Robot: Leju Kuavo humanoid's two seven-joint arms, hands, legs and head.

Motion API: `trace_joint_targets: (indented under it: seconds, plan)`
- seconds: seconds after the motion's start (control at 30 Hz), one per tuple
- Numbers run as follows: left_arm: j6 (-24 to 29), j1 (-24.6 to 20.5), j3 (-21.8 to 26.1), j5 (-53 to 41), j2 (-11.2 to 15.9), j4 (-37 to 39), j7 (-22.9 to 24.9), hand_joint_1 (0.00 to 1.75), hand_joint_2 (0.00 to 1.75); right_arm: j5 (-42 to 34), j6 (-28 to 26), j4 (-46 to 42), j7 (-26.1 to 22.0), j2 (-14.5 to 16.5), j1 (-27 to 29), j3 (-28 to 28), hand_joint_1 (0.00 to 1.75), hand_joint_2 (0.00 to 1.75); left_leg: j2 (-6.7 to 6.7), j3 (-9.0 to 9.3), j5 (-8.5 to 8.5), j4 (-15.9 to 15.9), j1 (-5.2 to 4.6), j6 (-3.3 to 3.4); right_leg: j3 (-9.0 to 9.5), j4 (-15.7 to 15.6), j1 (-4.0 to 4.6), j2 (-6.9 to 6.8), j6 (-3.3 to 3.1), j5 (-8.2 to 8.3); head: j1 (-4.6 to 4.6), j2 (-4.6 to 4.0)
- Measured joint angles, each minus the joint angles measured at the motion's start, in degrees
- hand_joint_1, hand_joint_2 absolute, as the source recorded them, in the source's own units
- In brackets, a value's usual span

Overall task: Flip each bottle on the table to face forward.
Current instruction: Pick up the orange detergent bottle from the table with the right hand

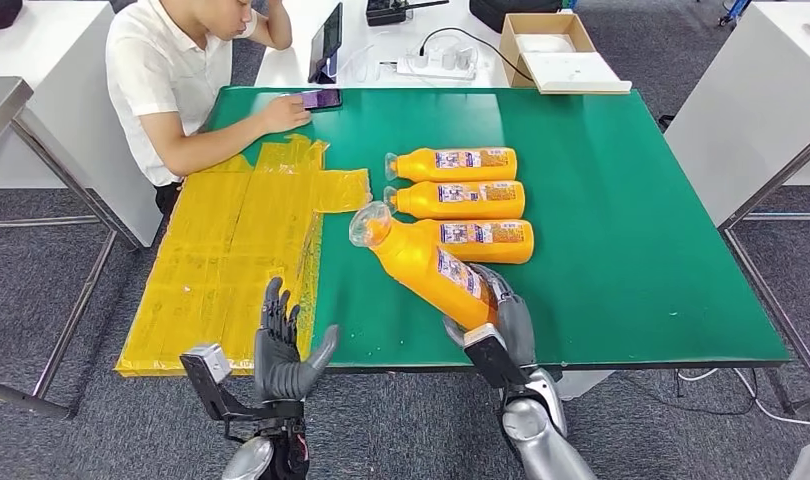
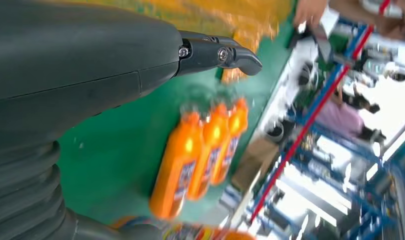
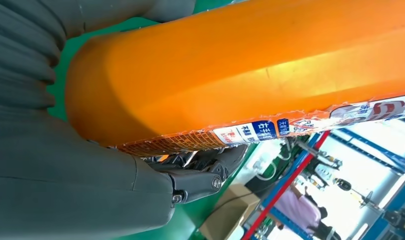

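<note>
- The left hand (image 1: 281,352) hovers at the green desk's (image 1: 621,250) near edge, fingers spread, holding nothing, beside the yellow taped sheet (image 1: 231,250).
- Three orange bottles (image 1: 459,195) lie side by side mid-desk, caps pointing left.
- The right hand (image 1: 501,320) grips the base of a fourth bottle (image 1: 426,262) — tilted, cap up-left.

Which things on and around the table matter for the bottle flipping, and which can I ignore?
Job:
held bottle, gripped by the right hand
three lying bottles
left hand, holding nothing

Ignore:
yellow sheet
phone
seated person
cardboard box
power strip
</note>
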Motion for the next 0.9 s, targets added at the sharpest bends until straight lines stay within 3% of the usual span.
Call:
trace_joint_targets:
  seconds: [0.33, 0.47, 0.63, 0.9]
  plan:
    - [-1.2, 0.2, -0.7, -0.4, 0.3, 0.0, -0.3, 0.00, 1.75, -0.4, 0.5, -1.3, -0.3, 0.5, 0.9, 0.4, 1.75, 1.75, 0.00, -0.02, 0.01, 0.0, 0.00, 0.00, -0.02, 0.0, 0.00, 0.00, 0.00, 0.00, 0.01, -0.01]
    - [-4.9, 0.0, -1.7, -2.9, 0.8, 0.2, -1.0, 0.00, 1.75, -0.1, 2.0, -1.3, -0.9, 1.0, 0.8, 1.4, 1.75, 1.75, 0.01, -0.04, 0.00, 0.0, 0.00, 0.00, -0.03, 0.0, 0.00, 0.00, 0.00, 0.00, 0.02, -0.01]
    - [-11.4, -1.4, -3.0, -3.2, 1.3, 2.8, -1.5, 0.00, 1.75, 2.0, 3.7, 1.1, -2.3, 3.4, 0.4, 6.5, 1.75, 1.75, 0.02, -0.05, 0.00, 0.0, 0.05, -0.01, -0.08, 0.0, 0.04, 0.00, -0.01, -0.01, 0.00, -0.02]
    - [-16.3, -3.9, -3.0, 1.6, 1.3, 8.3, 3.2, 0.00, 1.75, 4.7, 2.8, 7.7, -4.5, 6.4, -0.2, 15.8, 1.75, 1.75, 0.04, -0.06, 0.02, 0.0, 0.05, -0.02, -0.10, 0.0, 0.03, 0.01, -0.02, -0.01, 0.01, -0.01]
